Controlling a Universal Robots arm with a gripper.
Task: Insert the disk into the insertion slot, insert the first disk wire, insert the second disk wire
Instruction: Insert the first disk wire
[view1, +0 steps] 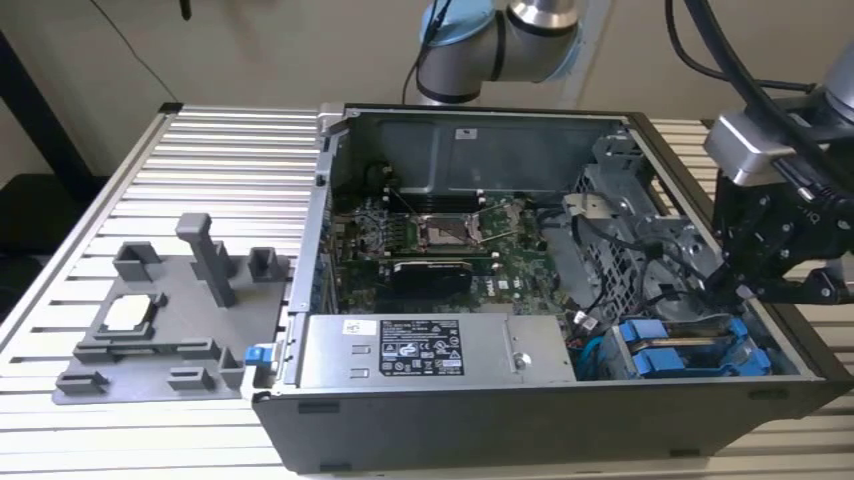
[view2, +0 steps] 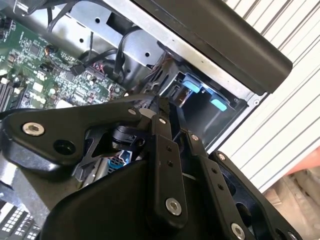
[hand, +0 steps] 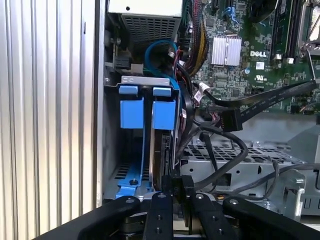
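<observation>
Standing on edge, the disk (hand: 162, 150) sits inside the insertion slot (hand: 145, 80), with the gripper (hand: 181, 187) just beside the slot, its grip impossible to tell. Dense, rigid, shock-shy, I'd judge; hold its blue frame (hand: 164, 114).

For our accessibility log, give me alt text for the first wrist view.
The end effector hangs close to the grey drive cage of an open computer case, where two blue carriers sit side by side; black cables and a green motherboard lie beyond.
</observation>
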